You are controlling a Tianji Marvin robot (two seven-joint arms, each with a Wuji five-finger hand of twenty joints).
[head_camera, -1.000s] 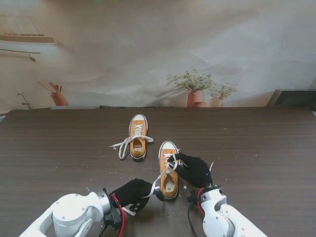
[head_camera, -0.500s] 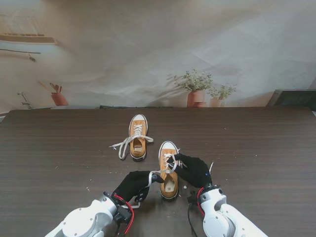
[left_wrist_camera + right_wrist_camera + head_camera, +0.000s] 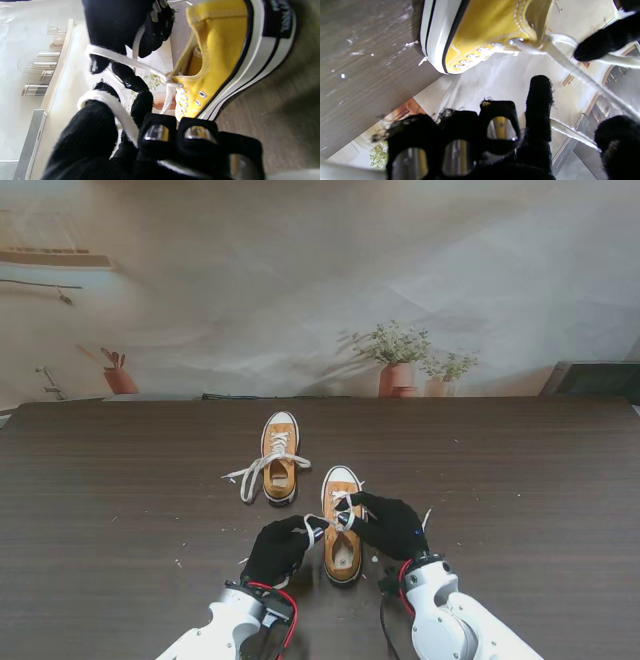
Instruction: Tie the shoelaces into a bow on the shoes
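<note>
Gripping a white lace apiece over the near shoe at the table's front, left hand and right hand are risking a slip if tension drops.

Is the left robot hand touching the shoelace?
Touching. The left wrist view shows the white shoelace draped across the left robot hand and running between its black fingers.
</note>
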